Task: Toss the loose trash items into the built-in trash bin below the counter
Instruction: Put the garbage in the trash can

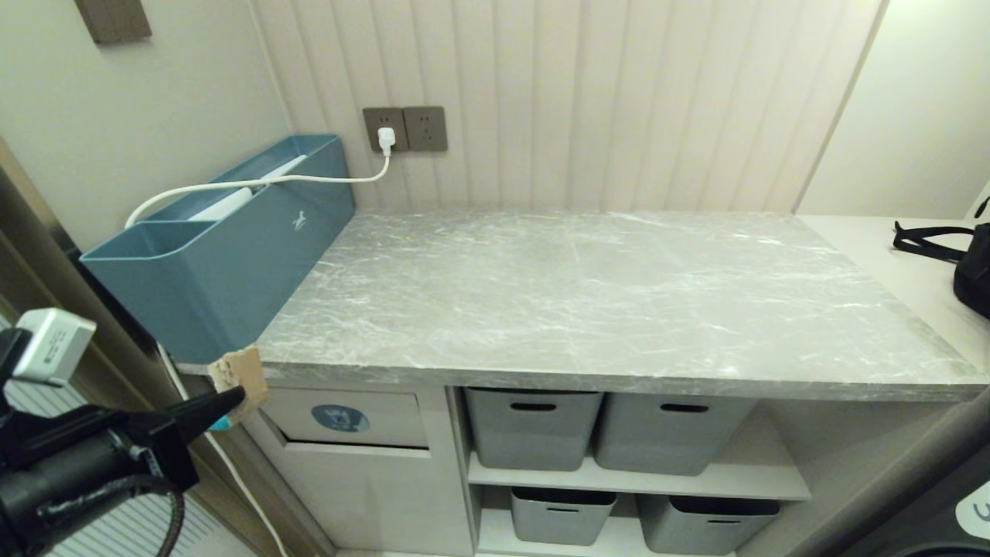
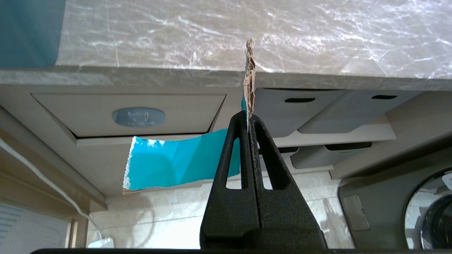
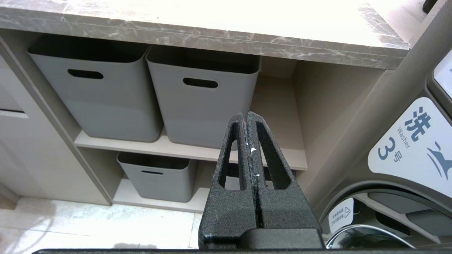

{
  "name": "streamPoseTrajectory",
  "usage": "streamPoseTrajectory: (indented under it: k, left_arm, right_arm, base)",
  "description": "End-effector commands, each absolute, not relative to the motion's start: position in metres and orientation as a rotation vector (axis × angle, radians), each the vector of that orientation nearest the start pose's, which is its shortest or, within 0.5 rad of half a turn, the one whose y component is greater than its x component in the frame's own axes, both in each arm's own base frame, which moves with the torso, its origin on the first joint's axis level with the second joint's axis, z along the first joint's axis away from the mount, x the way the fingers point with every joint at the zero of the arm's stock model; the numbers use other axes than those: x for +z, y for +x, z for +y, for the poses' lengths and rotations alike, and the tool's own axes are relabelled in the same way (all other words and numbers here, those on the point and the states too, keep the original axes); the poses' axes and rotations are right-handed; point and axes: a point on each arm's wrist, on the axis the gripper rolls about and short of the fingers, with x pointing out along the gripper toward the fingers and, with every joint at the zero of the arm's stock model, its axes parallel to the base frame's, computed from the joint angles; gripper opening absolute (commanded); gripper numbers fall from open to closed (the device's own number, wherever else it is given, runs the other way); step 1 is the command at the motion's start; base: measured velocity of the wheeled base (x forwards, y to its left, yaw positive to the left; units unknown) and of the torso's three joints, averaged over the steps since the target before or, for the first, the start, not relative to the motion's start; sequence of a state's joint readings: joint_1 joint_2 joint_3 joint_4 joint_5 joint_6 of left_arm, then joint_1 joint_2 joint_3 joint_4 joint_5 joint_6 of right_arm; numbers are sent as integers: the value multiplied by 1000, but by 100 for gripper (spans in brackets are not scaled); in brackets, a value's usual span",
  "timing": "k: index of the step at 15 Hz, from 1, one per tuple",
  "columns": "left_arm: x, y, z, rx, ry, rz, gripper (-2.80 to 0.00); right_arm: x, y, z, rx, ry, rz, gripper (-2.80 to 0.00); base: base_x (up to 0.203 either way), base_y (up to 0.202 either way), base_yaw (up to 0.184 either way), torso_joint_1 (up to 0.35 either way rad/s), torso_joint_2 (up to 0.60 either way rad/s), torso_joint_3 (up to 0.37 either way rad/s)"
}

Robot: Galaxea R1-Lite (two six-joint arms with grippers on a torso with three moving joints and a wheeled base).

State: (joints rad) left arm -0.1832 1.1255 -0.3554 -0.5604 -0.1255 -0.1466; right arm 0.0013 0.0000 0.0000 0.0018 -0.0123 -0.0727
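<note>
The left gripper (image 1: 236,398) is clenched on a torn cardboard scrap (image 1: 240,375), held just off the counter (image 1: 603,294) corner, above and left of the trash bin flap (image 1: 348,418). The left wrist view best shows its turquoise face (image 2: 176,164), hanging crosswise while the brown edge points up. The right gripper (image 3: 247,118), pressed closed and seemingly empty, faces the grey baskets (image 3: 102,95).

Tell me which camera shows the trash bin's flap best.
The left wrist view: the flap faces the camera whole, with its oval sticker. The head view shows the flap too, from above, its left end behind the held scrap. The right wrist view catches only an edge.
</note>
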Motion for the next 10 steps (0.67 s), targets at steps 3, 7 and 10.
streamPoseTrajectory:
  k: [3, 7, 10]
  left_arm:
    - [171, 140, -28, -286, -140, 262, -280]
    - [162, 137, -28, -278, -167, 262, -280]
    - [160, 138, -28, -276, -171, 274, -280]
  right_arm:
    - [75, -23, 0, -12, -71, 3, -280]
    - [76, -23, 0, -8, -69, 2, -280]
    - [76, -23, 0, -12, -61, 2, -280]
  base:
    - [0, 0, 0, 0, 0, 0]
    - [0, 0, 0, 0, 0, 0]
    - [0, 0, 0, -116, 258, 143]
